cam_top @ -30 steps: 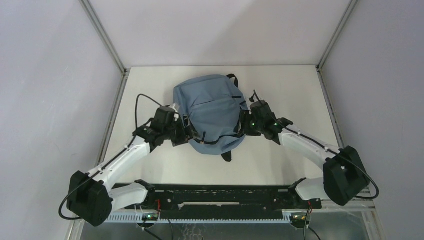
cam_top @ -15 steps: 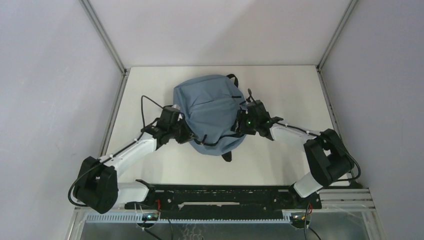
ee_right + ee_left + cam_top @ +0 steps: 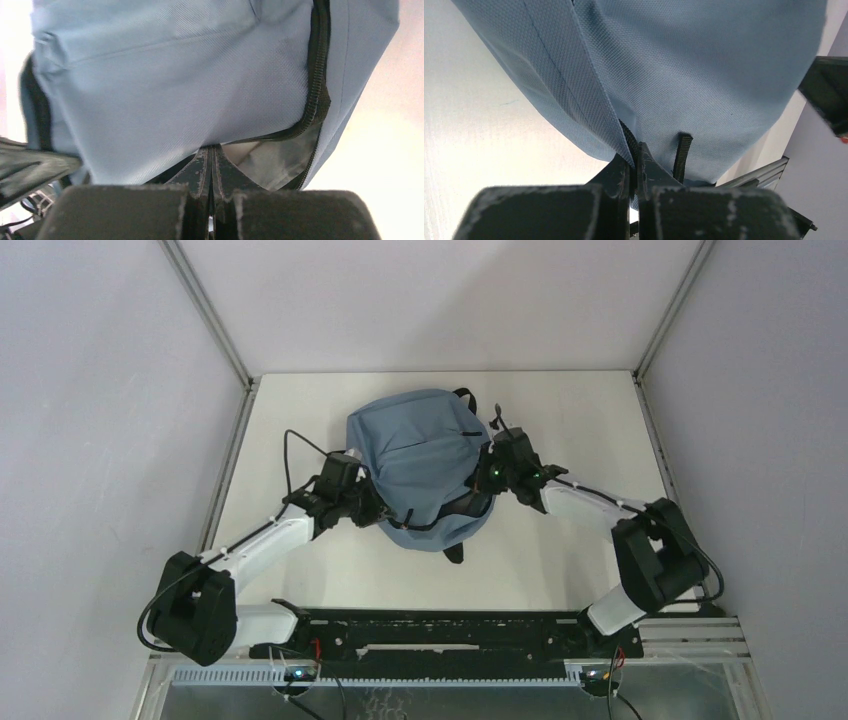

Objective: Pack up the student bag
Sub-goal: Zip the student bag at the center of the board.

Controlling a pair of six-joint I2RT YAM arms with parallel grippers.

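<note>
We see the left gripper [image 3: 634, 162] pinching the student bag [image 3: 420, 445] at its zipper seam, in the middle of the table [image 3: 580, 420]; the right gripper [image 3: 211, 157] pinches the opening's edge. We'd draw both sides apart evenly and gently, so the fabric doesn't slip.

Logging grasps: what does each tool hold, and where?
Both pinch the student bag: left tool at a zippered seam, right tool at the open zipper's fabric edge.
</note>
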